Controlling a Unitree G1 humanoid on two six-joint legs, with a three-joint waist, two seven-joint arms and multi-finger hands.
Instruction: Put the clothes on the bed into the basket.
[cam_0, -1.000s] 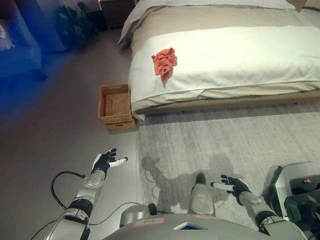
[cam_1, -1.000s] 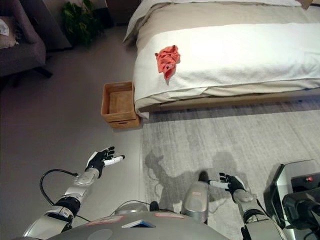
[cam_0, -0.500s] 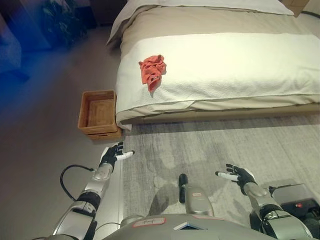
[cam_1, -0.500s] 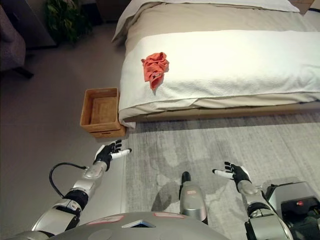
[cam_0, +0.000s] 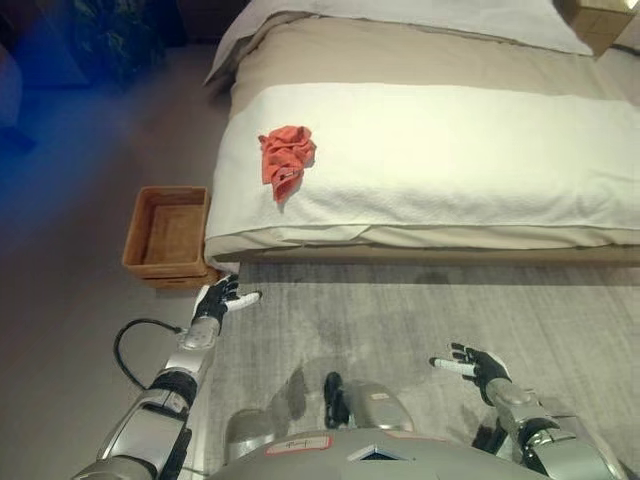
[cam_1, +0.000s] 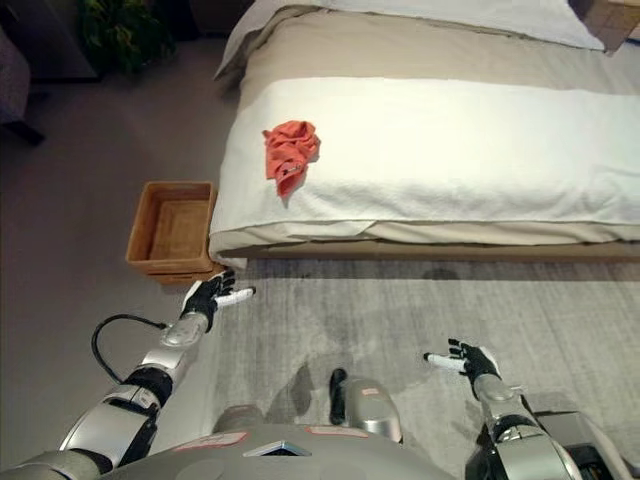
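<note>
Approach step, nothing grasped: crumpled coral-red cloth (cam_0: 284, 160) lying on white-covered bed (cam_0: 470, 160), empty brown woven basket (cam_0: 165, 232) beside. Left robot hand (cam_0: 217, 300) and right robot hand (cam_0: 470, 364) spread, empty. Next: reaching for cloth.

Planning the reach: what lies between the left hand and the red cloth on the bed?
In both eye views, only the bed's white cover and its edge separate the left hand from the red cloth.

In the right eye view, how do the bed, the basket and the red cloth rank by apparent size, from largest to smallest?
1. Bed, by far.
2. Basket.
3. Red cloth.
</note>
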